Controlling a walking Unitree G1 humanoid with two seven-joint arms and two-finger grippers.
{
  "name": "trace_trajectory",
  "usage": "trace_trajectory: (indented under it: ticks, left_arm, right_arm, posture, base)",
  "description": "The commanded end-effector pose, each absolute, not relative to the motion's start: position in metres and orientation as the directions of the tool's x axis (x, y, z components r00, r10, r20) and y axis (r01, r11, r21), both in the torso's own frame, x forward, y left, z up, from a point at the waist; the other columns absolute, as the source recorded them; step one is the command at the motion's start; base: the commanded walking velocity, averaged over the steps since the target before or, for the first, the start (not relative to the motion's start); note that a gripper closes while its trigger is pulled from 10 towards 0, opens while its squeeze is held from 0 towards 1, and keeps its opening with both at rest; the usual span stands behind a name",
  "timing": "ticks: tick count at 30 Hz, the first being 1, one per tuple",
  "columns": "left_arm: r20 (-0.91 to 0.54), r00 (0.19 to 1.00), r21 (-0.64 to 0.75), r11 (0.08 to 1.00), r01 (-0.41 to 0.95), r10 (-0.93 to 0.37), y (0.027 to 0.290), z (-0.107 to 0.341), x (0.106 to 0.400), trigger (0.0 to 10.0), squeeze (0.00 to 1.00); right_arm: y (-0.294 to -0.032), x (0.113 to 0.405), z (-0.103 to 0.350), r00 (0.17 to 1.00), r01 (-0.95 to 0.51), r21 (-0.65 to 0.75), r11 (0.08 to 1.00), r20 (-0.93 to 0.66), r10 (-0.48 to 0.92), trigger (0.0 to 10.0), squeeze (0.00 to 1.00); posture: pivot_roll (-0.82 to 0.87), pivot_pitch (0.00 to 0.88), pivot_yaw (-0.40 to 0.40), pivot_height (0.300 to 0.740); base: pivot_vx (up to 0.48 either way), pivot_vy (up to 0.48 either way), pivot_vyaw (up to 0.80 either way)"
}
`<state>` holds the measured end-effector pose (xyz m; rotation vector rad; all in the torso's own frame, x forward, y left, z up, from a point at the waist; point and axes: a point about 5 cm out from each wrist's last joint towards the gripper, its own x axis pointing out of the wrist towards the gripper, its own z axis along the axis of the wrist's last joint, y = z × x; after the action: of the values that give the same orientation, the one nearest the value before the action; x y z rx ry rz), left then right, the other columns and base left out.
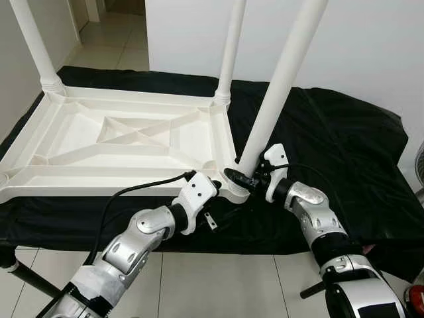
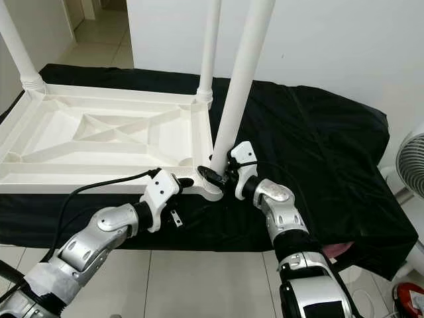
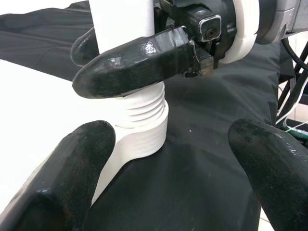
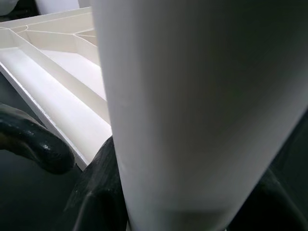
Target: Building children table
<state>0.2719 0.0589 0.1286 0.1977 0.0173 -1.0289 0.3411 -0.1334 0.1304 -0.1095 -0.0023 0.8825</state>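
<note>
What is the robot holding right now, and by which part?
The right hand grips the white table leg near its threaded bottom end; the left hand holds nothing.

Right gripper [image 2: 213, 176] fingers clasp the leaning leg [image 2: 240, 83]; tabletop [image 2: 106, 142] upside-down.

The white plastic tabletop [image 1: 126, 142] lies upside down on black cloth, ribbed underside up. Two legs [image 1: 230, 50] stand upright in its far corners; a third leg [image 1: 281, 83] leans tilted at the near right corner, its end in the socket
</note>
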Motion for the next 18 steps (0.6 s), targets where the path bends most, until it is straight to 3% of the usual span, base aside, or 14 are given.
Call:
trace_trajectory:
  ticks: [1,4,5,12,16,18]
  left_arm:
    - [-0.130,0.381,0.138,0.364,0.921,-0.915,0.0525,0.1274,0.2628,10.0,0.00]
    - [-0.130,0.380,0.137,0.363,0.922,-0.916,0.0523,0.1272,0.2626,10.0,0.00]
    - [-0.130,0.378,0.136,0.362,0.922,-0.917,0.0516,0.1273,0.2626,10.0,0.00]
    - [-0.127,0.372,0.134,0.356,0.925,-0.919,0.0499,0.1272,0.2622,10.0,0.00]
    - [-0.127,0.372,0.131,0.357,0.925,-0.919,0.0495,0.1268,0.2620,10.0,0.00]
    - [-0.126,0.371,0.130,0.356,0.925,-0.920,0.0489,0.1266,0.2620,10.0,0.00]
  right_arm:
    - [-0.1324,0.3349,0.1159,0.604,-0.797,-0.068,0.601,-0.098,0.791,0.0,0.00]
    - [-0.1335,0.3346,0.1148,0.609,-0.794,-0.066,0.605,-0.098,0.788,0.0,0.00]
    - [-0.1352,0.3346,0.1142,0.626,-0.779,-0.062,0.623,-0.094,0.774,10.0,0.00]
    - [-0.1420,0.3411,0.1123,0.767,-0.641,-0.119,0.759,-0.137,0.627,10.0,0.00]
    - [-0.1372,0.3390,0.1162,0.797,-0.604,-0.101,0.791,-0.106,0.595,10.0,0.00]
    - [-0.1325,0.3360,0.1191,0.851,-0.525,-0.062,0.849,-0.081,0.519,10.0,0.00]
  posture:
    - [-0.01,0.000,-0.081,0.740]
    - [-0.01,0.000,-0.081,0.740]
    - [-0.03,0.000,-0.081,0.740]
    - [-0.04,0.000,-0.083,0.740]
    - [-0.04,0.000,-0.082,0.740]
    - [-0.04,0.000,-0.083,0.740]
  base:
    - [0.000,0.000,0.00]
    - [0.000,0.000,0.00]
    - [0.000,0.000,0.00]
    - [0.000,0.000,0.00]
    - [0.000,0.000,0.00]
    - [0.000,0.000,0.00]
